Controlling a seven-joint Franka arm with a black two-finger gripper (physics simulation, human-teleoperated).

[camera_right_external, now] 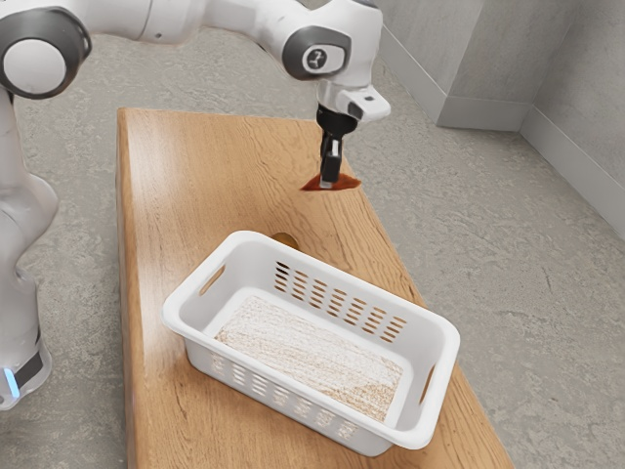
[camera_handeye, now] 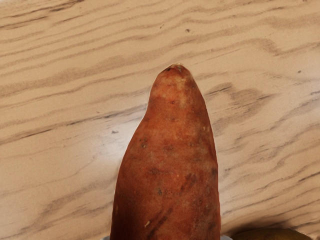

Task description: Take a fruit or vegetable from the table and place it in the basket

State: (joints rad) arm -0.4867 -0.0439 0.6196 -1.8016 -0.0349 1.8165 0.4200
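1. And pinching it now, right here: gripping a reddish-orange sweet potato (camera_right_external: 347, 184) from two sides in the black gripper (camera_right_external: 329, 178)!
2. Holding it up over the far part of the wooden table (camera_right_external: 215, 166), clear of the wood by the look of it, and beyond the basket (camera_right_external: 415, 433) in the exterior view.
3. Keeping it roughly level, poking out past the grip toward both the exterior view's left and right.
4. Pointing straight down with the gripper, hanging from the white arm (camera_right_external: 166, 20), reaching in from the exterior view's upper left.
5. Showing off rough, spotted skin in the wrist view, tapering to a blunt, paler tip, with the wood grain running underneath.
6. Waiting below, sitting upright on the table: that white basket, opening upward, displaying rows of slots and a handle hole at each end.
7. Peeking out from behind the basket's far rim, a brownish-yellow rounded thing (camera_right_external: 284, 238), lying on the table, hiding too much to be naming.
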